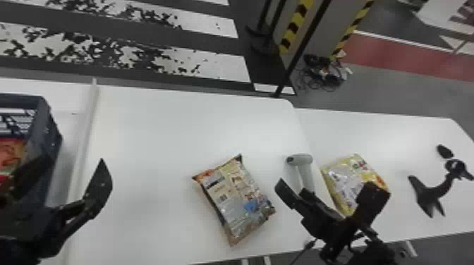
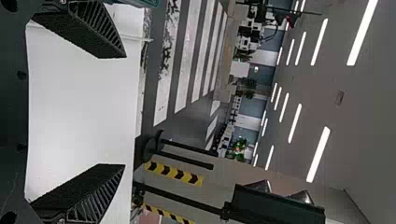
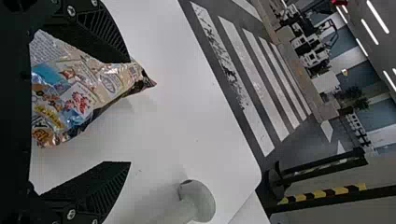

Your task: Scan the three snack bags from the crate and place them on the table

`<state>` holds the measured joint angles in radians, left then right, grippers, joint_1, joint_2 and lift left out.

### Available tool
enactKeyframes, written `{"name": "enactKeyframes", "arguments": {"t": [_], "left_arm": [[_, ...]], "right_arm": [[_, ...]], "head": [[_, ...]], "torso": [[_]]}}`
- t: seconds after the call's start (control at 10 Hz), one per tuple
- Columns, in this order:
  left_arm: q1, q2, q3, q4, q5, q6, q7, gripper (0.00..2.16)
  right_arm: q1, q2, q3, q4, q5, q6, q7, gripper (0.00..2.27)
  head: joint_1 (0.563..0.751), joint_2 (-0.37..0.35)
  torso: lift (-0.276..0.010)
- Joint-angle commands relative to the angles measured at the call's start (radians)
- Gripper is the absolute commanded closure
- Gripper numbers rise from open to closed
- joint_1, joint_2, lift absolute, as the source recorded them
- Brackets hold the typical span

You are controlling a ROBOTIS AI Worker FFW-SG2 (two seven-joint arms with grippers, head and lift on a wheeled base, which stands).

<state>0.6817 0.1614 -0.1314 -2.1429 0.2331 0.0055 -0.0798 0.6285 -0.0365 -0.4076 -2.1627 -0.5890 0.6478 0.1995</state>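
We're seeing a shiny, multicoloured plastic snack bag (image 1: 234, 208) lying flat, just left of the pale grey handheld scanner (image 1: 306, 176), with its long axis slanting from far left to near right. Our black right gripper (image 3: 128, 112) is hovering by the scanner, empty with fingers spread, and it's the nearer hand, so we're probably going leftward for that bag. Our left gripper (image 2: 124, 111) is hanging well left of the scanner, also spread and empty. The head view's giving us a barcode-like patch (image 1: 223, 198) facing up; the right wrist view's giving us the bag's dark, puffy edge.
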Motion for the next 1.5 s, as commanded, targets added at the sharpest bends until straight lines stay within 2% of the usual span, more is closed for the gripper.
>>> {"name": "enactKeyframes", "arguments": {"t": [0.0,0.2,0.3,0.4,0.5,0.6,0.7,1.0,1.2,1.4], "left_arm": [[-0.001,0.0,-0.001,0.0,0.0,0.0,0.0,0.03],[-0.001,0.0,-0.001,-0.002,-0.001,0.0,0.006,0.03],[0.001,0.001,0.001,-0.002,-0.003,0.0,0.006,0.03],[0.001,0.001,0.001,0.0,-0.005,0.0,0.006,0.03],[0.001,0.001,0.001,0.001,-0.006,0.003,0.008,0.03],[0.001,0.003,0.003,0.001,-0.006,0.0,0.008,0.03],[0.001,0.003,0.003,0.001,-0.006,0.003,0.008,0.03],[0.004,0.007,0.001,0.001,-0.008,0.0,0.006,0.03],[0.004,0.013,-0.002,0.001,-0.008,0.003,-0.003,0.03],[0.004,0.024,-0.005,0.0,-0.008,0.003,-0.006,0.03]], "right_arm": [[0.007,0.0,0.013,-0.072,0.011,0.085,0.0,0.16],[0.014,-0.005,0.047,-0.14,0.02,0.171,0.001,0.32],[0.016,-0.005,0.076,-0.158,0.048,0.201,0.006,0.54],[0.016,-0.017,0.127,-0.167,0.11,0.201,0.026,0.8],[0.016,-0.033,0.191,-0.177,0.193,0.207,0.029,1.3],[0.016,-0.049,0.248,-0.178,0.245,0.211,0.034,1.62],[0.016,-0.066,0.309,-0.178,0.299,0.211,0.04,1.73],[-0.004,-0.097,0.504,-0.123,0.454,0.161,0.037,1.77],[-0.039,-0.097,0.572,-0.042,0.506,0.082,0.008,1.77],[-0.075,-0.095,0.602,0.018,0.541,0.039,-0.04,1.77]], "head": [[0.695,-0.28],[0.695,-0.233],[0.695,-0.221],[0.695,-0.193],[0.695,-0.16],[0.695,-0.145],[0.695,-0.113],[0.695,-0.005],[0.695,0.04],[0.695,0.064]], "torso": [[-0.062],[-0.062],[-0.062],[-0.062],[-0.062],[-0.062],[-0.062],[-0.062],[-0.062],[-0.062]]}}
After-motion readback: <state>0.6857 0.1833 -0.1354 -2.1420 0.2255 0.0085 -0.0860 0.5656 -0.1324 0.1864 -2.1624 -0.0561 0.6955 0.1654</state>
